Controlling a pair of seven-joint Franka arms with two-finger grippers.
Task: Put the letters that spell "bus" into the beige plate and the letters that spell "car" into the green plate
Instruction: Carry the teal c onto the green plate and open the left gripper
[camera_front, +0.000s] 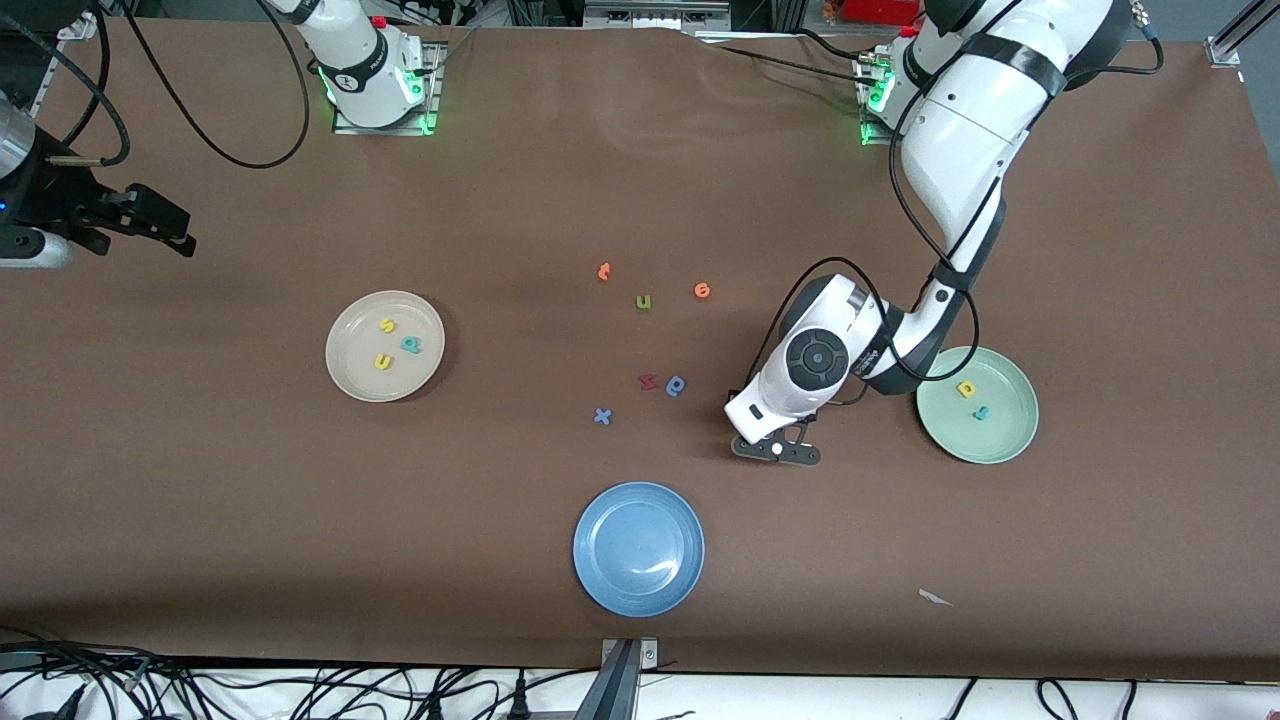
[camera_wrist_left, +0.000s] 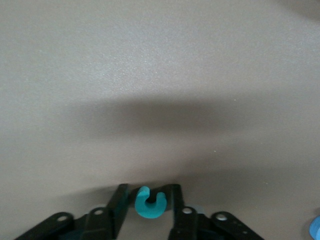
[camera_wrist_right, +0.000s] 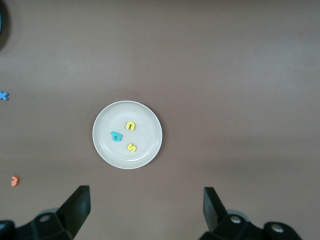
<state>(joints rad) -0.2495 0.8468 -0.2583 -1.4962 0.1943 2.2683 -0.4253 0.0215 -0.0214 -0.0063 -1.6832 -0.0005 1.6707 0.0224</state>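
The teal c (camera_wrist_left: 150, 204) is within the left gripper's closing fingers between the blue plate (camera_front: 638, 549) and green plate (camera_front: 978, 404); the right gripper (camera_wrist_right: 145, 210) is held wide above the beige plate (camera_wrist_right: 127, 134).

- A big table (camera_front: 300, 560) fills almost the whole picture. It has a brown cover on it, soft and plain.
- The cover has a few light folds near the top edge, in the middle.
- Two metal base plates (camera_front: 385, 120) sit along the top edge of the table. Small green lights glow beside them.
- Black cables (camera_front: 200, 140) loop over the top corner of the table.
- More black cables (camera_front: 330, 695) lie in a tangle on a white strip under the table's near edge.
- A small metal bracket (camera_front: 628, 660) is fixed at the middle of the near edge.
- A tiny white scrap (camera_front: 935, 598) lies on the cover.
- The light is even and soft, and the shadows are faint.
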